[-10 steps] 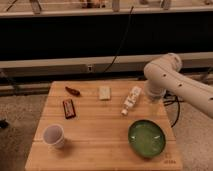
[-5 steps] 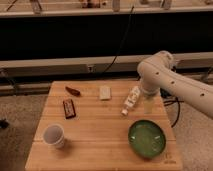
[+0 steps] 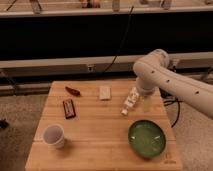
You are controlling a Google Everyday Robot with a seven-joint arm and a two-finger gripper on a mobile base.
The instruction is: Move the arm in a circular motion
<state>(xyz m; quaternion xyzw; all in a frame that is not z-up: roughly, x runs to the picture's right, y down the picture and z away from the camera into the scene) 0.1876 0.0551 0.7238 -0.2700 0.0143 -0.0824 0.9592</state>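
- The arm (image 3: 167,84) reaches in from our right. Its rounded elbow sits high above the worktop's (image 3: 100,131) far right part, and the last link drops straight down from it.
- The gripper (image 3: 145,104) hangs at the bottom of that link, well above the wood. In our view it is just beside a small white bottle (image 3: 130,101) lying on its side. We cannot tell whether the gripper is spread or pressed together, and we see nothing held in it.
- The job is a plain circle in the air, so we judge that nothing on the worktop needs touching.
- We would stay this high while sweeping, because the bottle is the nearest thing and a low pass could knock it rolling.
- The green bowl (image 3: 146,139) sits nearer us, below the gripper's place, so a wide loop at this height would pass above its rim.
- The pale block (image 3: 104,92), the dark wrapped bar (image 3: 68,108) and the reddish pepper-like item (image 3: 73,91) lie further left. The white cup (image 3: 54,136) stands well apart at the near left. A modest circle should stay away from all of them.
- We would hold one height and an even pace, and close the loop where it starts.
- Dark cables hang behind the worktop, so we would mind the elbow on the far side of the loop.
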